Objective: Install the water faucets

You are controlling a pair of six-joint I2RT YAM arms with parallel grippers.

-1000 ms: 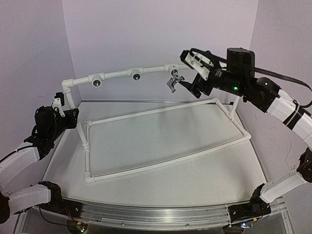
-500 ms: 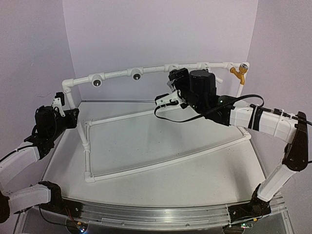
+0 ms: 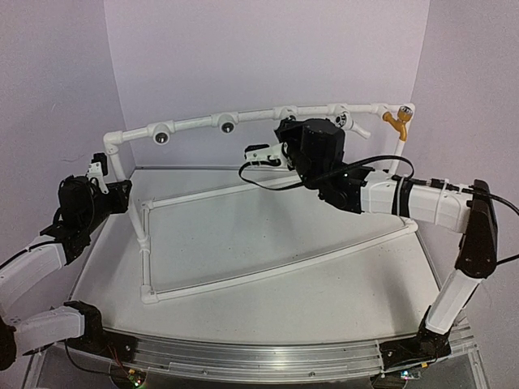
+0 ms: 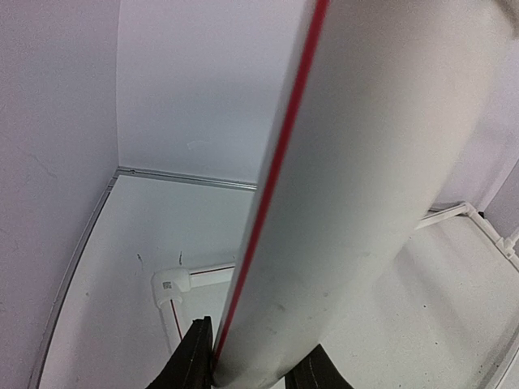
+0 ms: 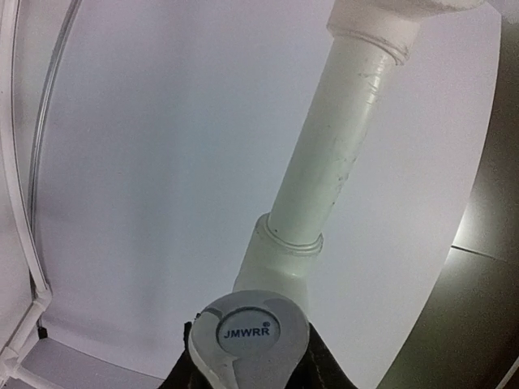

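"Water faucets, three listed: where is each being kept?"

"Silver-grey faucet (image 5: 247, 331), cap marked JMWRR: being gripped by the right gripper (image 5: 248, 361), whose fingers are clamped on it, and being held close against a tee fitting (image 5: 280, 258) midway along the top rail (image 3: 195, 122). White faucet (image 3: 350, 123) and orange-yellow faucet (image 3: 397, 121): being carried on the same rail towards its right end, apparently seated."

"And the left gripper?"

"Left gripper (image 4: 251, 369): being kept closed on a pipe of the white pipe frame (image 4: 365, 162) at its left end, judged to be steadying it."

"Which step is being worked?"

"Fitting of the third faucet is judged to be in hand. Whether its stem is being entered in the socket cannot be told, since that part is being hidden by the cap."

"What is being called for next?"

"The stem is to be lined up with the socket and pressed or turned home before the clamp is eased. Two dark-holed tees (image 3: 162, 136) further left are being left unfilled."
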